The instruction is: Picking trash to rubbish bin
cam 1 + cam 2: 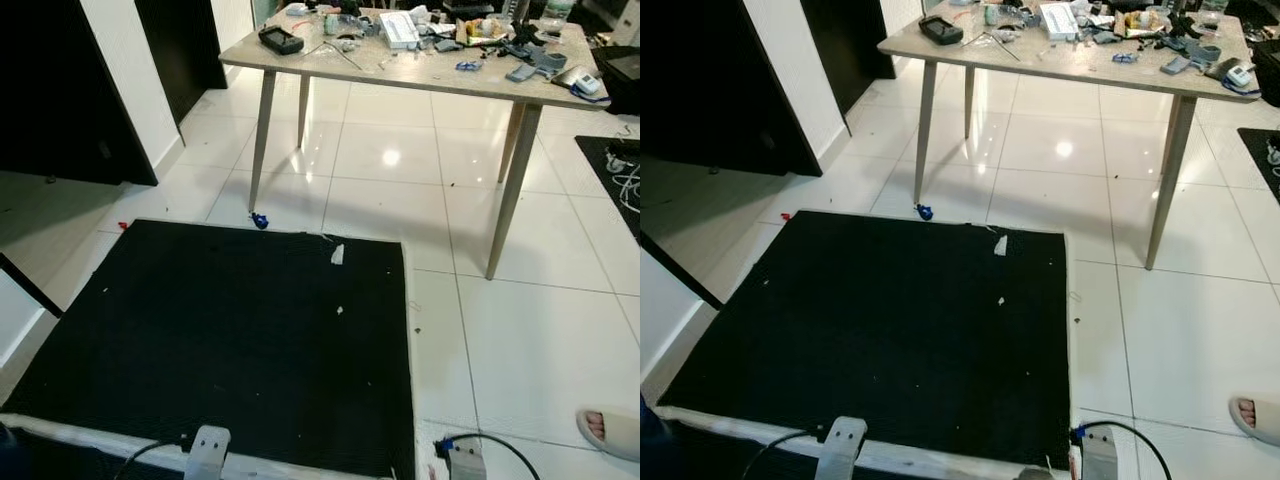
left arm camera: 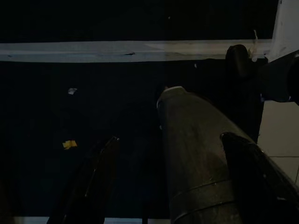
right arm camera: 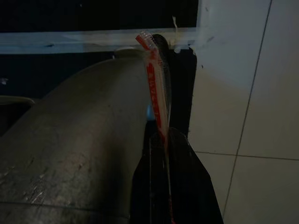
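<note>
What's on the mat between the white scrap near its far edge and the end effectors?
Mostly bare black mat, with one small white fleck below the white scrap, seen in the left eye view.

person's foot (image 1: pixel 612 432) cut by frame edge, specks on mat (image 1: pixel 339 310) too small to identify

No text, label, brand or number can be read anywhere. The thin clear wrapper (image 3: pixel 156 93) pinched between the fingers of the right gripper (image 3: pixel 161 140) carries a line of red print along its length, but the characters are too small and dim to make out. The boxes and devices on the table (image 1: pixel 430 78) are too distant for their lettering.
</note>
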`<state>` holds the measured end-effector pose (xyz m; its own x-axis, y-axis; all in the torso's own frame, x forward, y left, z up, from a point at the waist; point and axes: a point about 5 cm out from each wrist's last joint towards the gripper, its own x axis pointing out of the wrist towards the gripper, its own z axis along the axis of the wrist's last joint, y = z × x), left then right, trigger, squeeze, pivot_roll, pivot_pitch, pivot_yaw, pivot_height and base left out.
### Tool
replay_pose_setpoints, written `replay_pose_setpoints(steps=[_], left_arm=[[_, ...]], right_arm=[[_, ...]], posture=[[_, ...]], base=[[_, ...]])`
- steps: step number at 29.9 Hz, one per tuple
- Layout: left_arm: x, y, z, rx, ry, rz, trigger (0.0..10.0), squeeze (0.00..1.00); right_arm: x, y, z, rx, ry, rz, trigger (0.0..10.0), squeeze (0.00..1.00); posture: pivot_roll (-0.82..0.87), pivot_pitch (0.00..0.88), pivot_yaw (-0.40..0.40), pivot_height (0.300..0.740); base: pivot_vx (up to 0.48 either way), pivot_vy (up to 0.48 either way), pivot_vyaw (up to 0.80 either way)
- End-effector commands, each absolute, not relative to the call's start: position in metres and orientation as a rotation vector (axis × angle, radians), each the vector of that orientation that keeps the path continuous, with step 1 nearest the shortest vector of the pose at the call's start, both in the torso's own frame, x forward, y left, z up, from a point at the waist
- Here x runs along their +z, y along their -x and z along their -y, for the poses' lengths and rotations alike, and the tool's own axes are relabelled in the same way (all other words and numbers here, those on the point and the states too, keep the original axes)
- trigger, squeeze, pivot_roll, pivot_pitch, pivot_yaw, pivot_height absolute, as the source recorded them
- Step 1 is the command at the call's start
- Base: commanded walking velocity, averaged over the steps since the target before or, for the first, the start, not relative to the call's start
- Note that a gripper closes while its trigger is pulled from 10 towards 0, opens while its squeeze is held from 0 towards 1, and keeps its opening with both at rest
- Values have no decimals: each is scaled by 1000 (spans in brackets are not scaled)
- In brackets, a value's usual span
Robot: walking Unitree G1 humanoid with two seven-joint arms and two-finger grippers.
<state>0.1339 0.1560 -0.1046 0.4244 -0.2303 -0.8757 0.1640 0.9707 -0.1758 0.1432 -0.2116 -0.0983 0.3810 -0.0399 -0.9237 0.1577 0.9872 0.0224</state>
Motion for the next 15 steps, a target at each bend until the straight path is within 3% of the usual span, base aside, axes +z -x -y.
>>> replay_pose_setpoints(steps=[1, 15], left_arm=[[-112, -112, -153, -259, 69, -1195, 10000, 0], [-112, -113, -152, -277, 52, -1190, 10000, 0]], right_arm=[[-103, -133, 206, -127, -130, -1218, 10000, 0], [-103, -133, 206, -118, -129, -1221, 10000, 0]], posture=[[-33, 90, 67, 740], [-34, 86, 63, 740]], base=[[0, 0, 0], [0, 0, 0]])
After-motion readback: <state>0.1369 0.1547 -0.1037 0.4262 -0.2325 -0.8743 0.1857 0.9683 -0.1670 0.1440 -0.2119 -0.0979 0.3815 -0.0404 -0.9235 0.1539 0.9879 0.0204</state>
